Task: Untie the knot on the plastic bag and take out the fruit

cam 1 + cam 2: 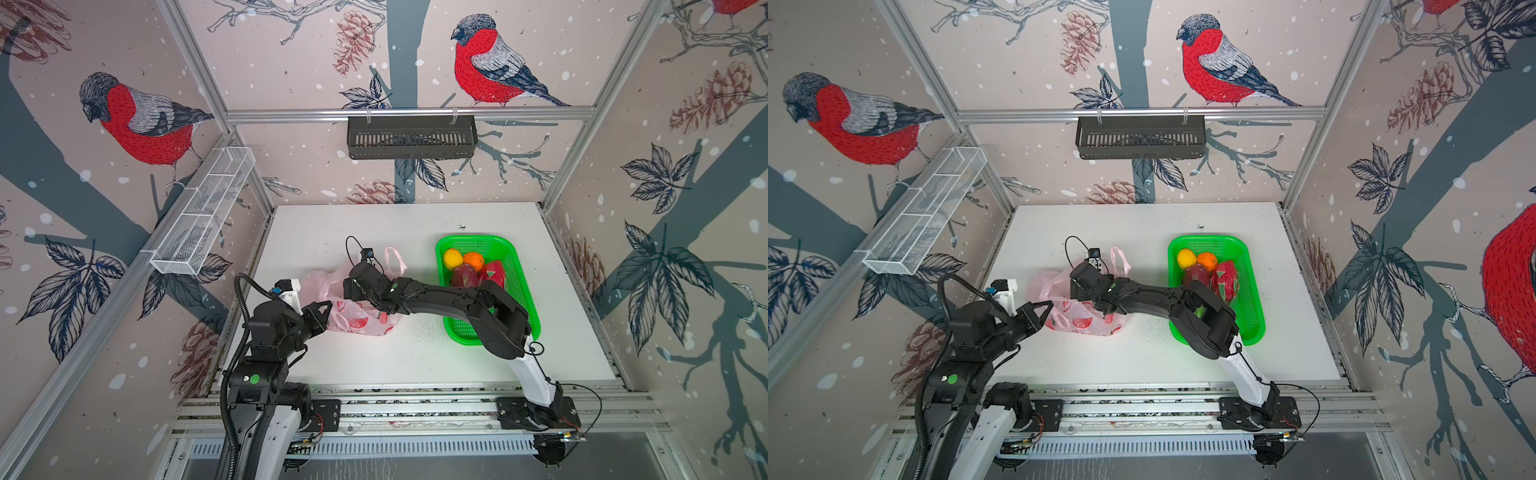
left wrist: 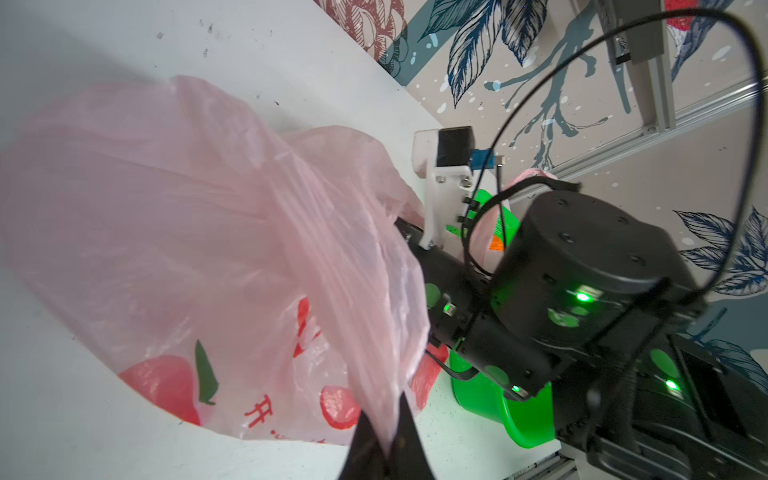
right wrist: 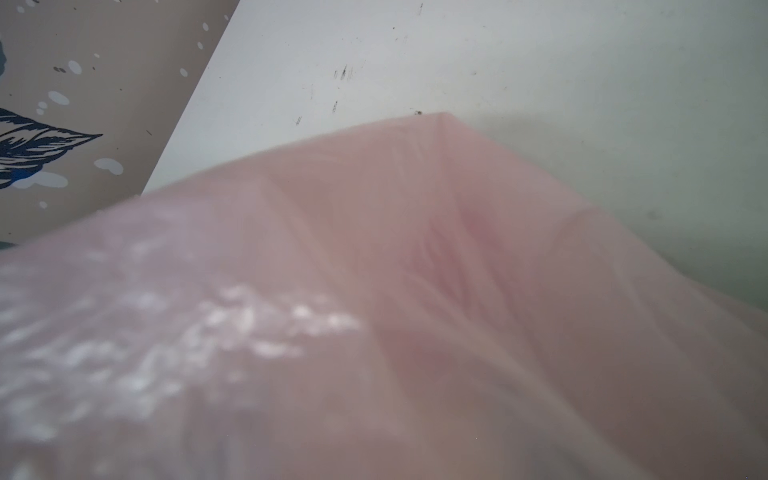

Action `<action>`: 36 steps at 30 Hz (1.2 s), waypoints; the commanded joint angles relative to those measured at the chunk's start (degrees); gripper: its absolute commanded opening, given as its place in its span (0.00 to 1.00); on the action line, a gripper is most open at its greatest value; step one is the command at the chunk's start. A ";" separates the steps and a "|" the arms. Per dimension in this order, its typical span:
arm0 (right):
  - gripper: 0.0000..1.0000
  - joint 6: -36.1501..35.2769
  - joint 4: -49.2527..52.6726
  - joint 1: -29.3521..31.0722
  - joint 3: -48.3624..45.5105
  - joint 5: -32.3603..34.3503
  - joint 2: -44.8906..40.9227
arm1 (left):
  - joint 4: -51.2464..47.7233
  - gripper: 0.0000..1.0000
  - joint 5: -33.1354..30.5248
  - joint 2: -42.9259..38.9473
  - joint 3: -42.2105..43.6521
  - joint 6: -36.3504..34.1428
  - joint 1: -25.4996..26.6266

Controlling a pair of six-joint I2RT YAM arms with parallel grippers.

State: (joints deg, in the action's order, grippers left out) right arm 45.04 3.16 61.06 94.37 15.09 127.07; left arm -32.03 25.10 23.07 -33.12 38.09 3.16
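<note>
White worktop (image 1: 415, 357): green mesh basket (image 1: 473, 237) near right edge, plastic bag (image 1: 353, 320) slumped left of centre. Bag film pinched tight in left gripper (image 2: 386, 440), lifted. Buried in bag: right gripper (image 1: 347, 289), finger spread untellable. In basket: lemon (image 1: 452, 257), orange (image 1: 473, 260), two dragon fruits (image 1: 465, 276). No knot seen. Judgement: hold film taut, probe slowly, avoid snagging film.

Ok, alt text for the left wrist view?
The left gripper pinches a gathered fold of the pale pink plastic bag, which spreads over the white table. The right arm reaches in beside it, a green basket behind.
</note>
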 commanded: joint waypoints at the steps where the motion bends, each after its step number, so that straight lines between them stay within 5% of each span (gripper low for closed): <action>1: 0.91 2.49 -0.08 -0.30 2.22 2.94 1.93 | 1.00 0.00 3.62 -0.70 -0.71 -1.95 -0.20; 20: 0.94 8.20 1.78 -1.62 10.99 3.58 11.12 | 4.30 0.00 15.23 -2.31 1.39 -4.34 -0.26; 36: 0.61 9.18 1.71 -2.35 8.46 3.67 10.66 | 2.62 0.00 12.50 -3.84 2.54 -3.24 -0.22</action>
State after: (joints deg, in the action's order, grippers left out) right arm 53.78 3.86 58.83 104.14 18.31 138.76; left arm -29.43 38.74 19.46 -30.72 34.52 3.16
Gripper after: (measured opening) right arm 0.614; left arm 0.048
